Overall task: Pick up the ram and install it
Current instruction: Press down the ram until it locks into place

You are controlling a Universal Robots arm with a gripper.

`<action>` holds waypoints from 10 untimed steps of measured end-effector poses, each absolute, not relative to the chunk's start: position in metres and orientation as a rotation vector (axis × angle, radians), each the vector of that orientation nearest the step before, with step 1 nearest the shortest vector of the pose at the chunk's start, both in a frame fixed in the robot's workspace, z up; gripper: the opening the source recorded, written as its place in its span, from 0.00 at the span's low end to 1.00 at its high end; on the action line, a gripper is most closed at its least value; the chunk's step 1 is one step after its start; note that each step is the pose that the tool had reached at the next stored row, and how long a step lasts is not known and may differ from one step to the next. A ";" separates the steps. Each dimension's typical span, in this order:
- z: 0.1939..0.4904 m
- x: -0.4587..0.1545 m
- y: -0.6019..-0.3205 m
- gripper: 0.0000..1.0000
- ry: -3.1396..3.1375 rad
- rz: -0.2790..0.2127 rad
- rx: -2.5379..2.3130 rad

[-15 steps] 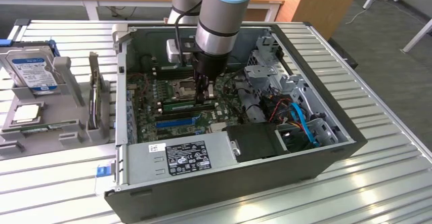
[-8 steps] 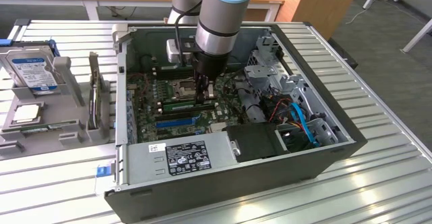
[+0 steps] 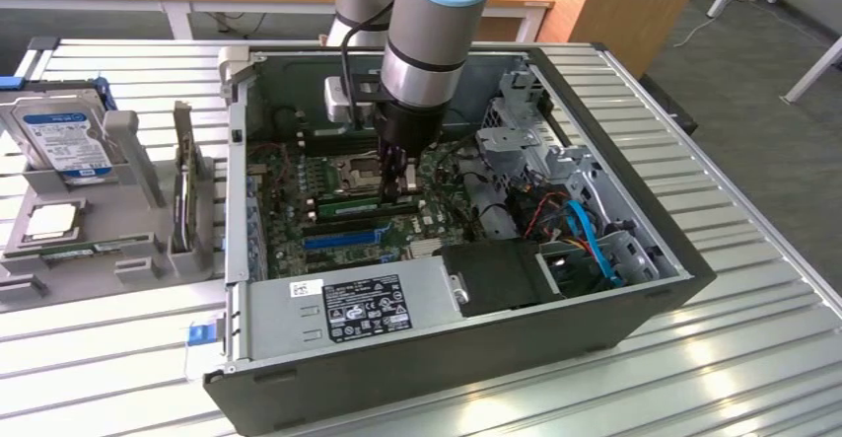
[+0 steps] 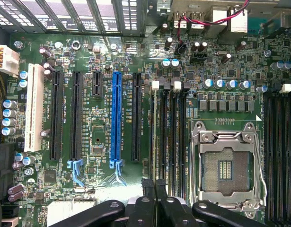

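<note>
Ram (image 3: 358, 203) (image 4: 162, 142): long thin green stick, standing on edge, lengthwise in a mem slot just beside CPU socket (image 3: 358, 171) (image 4: 225, 165), parallel to socket's side. Can't tell if fully seated.

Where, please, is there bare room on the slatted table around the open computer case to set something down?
The ribbed metal table is bare on the exterior view's right of the black computer case and along its near edge. On that view's left it is crowded: a grey parts holder with a hard drive. Inside the case, the arm and pincer hang over the motherboard.
</note>
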State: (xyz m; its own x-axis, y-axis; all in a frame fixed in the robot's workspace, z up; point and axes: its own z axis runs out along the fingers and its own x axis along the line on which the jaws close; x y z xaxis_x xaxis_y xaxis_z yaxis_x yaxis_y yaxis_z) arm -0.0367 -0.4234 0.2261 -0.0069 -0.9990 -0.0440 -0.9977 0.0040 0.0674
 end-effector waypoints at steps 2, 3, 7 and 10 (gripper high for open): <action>0.226 -0.037 -0.423 0.12 -2.214 -0.123 2.202; 0.226 -0.037 -0.423 0.12 -2.214 -0.123 2.202; 0.226 -0.037 -0.423 0.12 -2.214 -0.123 2.202; 0.226 -0.037 -0.423 0.12 -2.214 -0.123 2.202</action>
